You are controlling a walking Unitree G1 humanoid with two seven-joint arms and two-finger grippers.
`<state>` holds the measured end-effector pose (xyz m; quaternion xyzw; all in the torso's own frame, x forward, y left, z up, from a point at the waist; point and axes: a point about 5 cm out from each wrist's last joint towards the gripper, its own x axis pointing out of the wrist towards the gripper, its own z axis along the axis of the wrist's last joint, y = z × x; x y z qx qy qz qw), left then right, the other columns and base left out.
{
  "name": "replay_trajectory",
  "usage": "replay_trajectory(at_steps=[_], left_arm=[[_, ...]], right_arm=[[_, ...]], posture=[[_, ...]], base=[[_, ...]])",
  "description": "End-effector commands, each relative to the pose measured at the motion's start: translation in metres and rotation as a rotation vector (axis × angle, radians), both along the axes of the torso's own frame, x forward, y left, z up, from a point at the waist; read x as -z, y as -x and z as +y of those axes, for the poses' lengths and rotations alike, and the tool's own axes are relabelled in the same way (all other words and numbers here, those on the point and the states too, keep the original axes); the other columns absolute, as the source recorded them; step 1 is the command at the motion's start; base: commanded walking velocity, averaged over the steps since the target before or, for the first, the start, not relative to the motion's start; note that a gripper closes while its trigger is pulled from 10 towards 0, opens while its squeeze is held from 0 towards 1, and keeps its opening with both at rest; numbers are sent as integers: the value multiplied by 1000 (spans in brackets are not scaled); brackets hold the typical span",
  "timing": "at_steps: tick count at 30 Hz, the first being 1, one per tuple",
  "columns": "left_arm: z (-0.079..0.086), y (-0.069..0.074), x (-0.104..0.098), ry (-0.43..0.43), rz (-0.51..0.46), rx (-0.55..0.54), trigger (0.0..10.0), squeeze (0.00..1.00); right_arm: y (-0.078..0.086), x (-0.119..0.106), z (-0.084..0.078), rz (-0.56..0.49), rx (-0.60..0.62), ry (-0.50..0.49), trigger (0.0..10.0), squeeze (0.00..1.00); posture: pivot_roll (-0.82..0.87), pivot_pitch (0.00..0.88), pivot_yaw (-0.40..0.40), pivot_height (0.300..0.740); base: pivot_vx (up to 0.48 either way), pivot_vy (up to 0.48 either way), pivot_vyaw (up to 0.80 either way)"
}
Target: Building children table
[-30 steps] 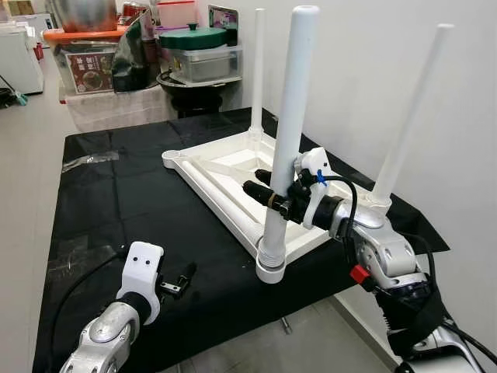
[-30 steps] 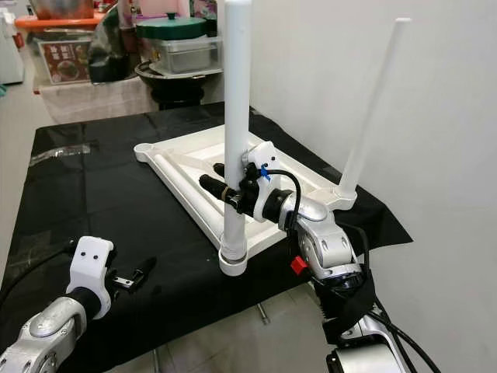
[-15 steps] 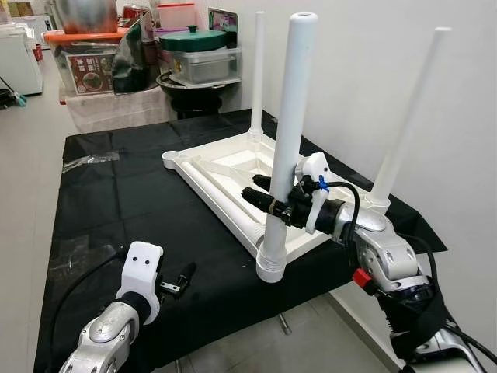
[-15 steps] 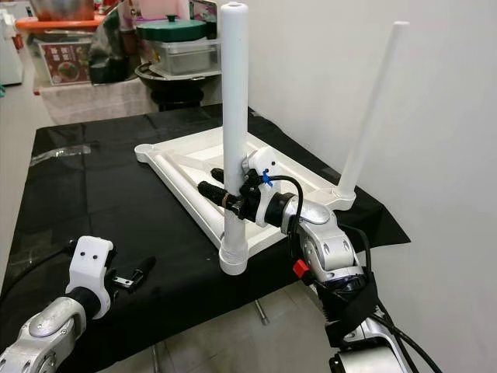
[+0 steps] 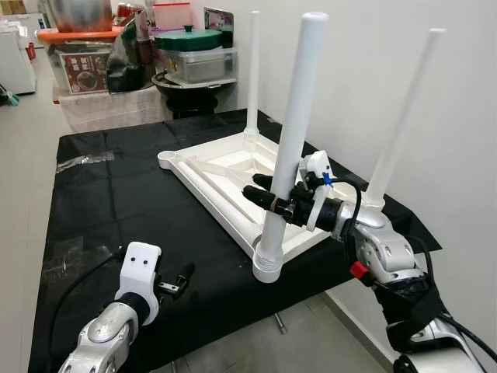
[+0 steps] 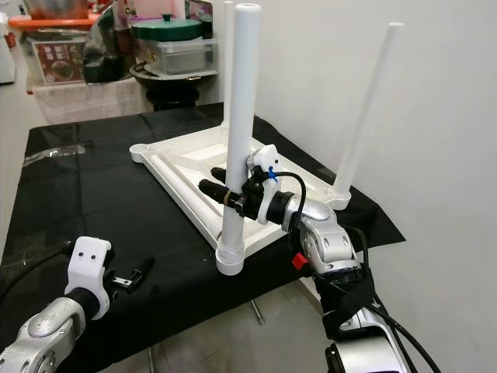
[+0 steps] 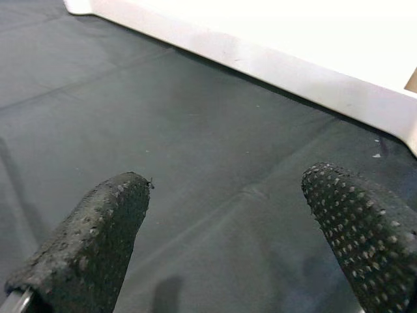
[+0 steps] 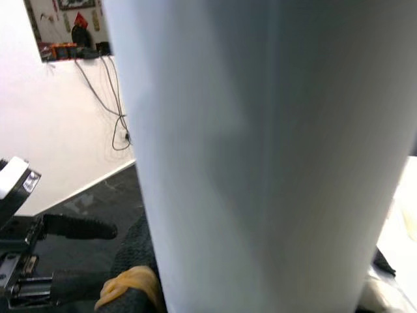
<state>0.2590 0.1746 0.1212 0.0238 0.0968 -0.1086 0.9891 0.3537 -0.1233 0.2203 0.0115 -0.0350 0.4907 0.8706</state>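
Observation:
The white table top [image 5: 230,162] lies upside down on a black cloth [image 5: 116,202]. Three white legs stand up from its corners: a near leg [image 5: 299,101], a far leg [image 5: 252,70] and a right leg [image 5: 404,109]. My right gripper [image 5: 266,196] is shut on the near leg a little above its base, and that leg [image 8: 260,150] fills the right wrist view. The far left corner socket [image 5: 165,158] holds nothing. My left gripper [image 5: 180,280] rests low over the cloth near the front left, open, with its fingertips [image 7: 85,241] apart and nothing between them.
Behind the table are a green-lidded pot [image 5: 192,39], boxes [image 5: 85,70] and other clutter. A white wall [image 5: 357,62] runs close along the right side. The near leg's base [image 5: 268,268] sits close to the table's front edge. A plastic wrapper [image 5: 85,160] lies at the far left.
The head view has shifted slightly. My right gripper stays on the near leg, whose top now leans a little more to the right. The left arm has not moved.

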Motion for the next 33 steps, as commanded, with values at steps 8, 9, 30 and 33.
replay_trajectory(at_steps=[8, 9, 30, 33], left_arm=[[2, 4, 2, 9, 17, -17, 10000, 0], [2, 4, 2, 9, 17, -17, 10000, 0], [-2, 3, 3, 13, 19, -19, 10000, 0], [-2, 2, 4, 15, 20, -21, 10000, 0]], right_arm=[[5, 23, 12, 76, -88, 28, 10000, 0], [5, 23, 12, 76, -88, 28, 10000, 0], [3, 41, 19, 107, 25, 153, 10000, 0], [5, 41, 21, 111, 65, 133, 10000, 0]], posture=[[133, 0, -54, 740], [133, 0, -54, 740], [116, 0, -58, 740], [113, 0, -58, 740]], base=[[0, 0, 0], [0, 0, 0], [0, 0, 0], [0, 0, 0]])
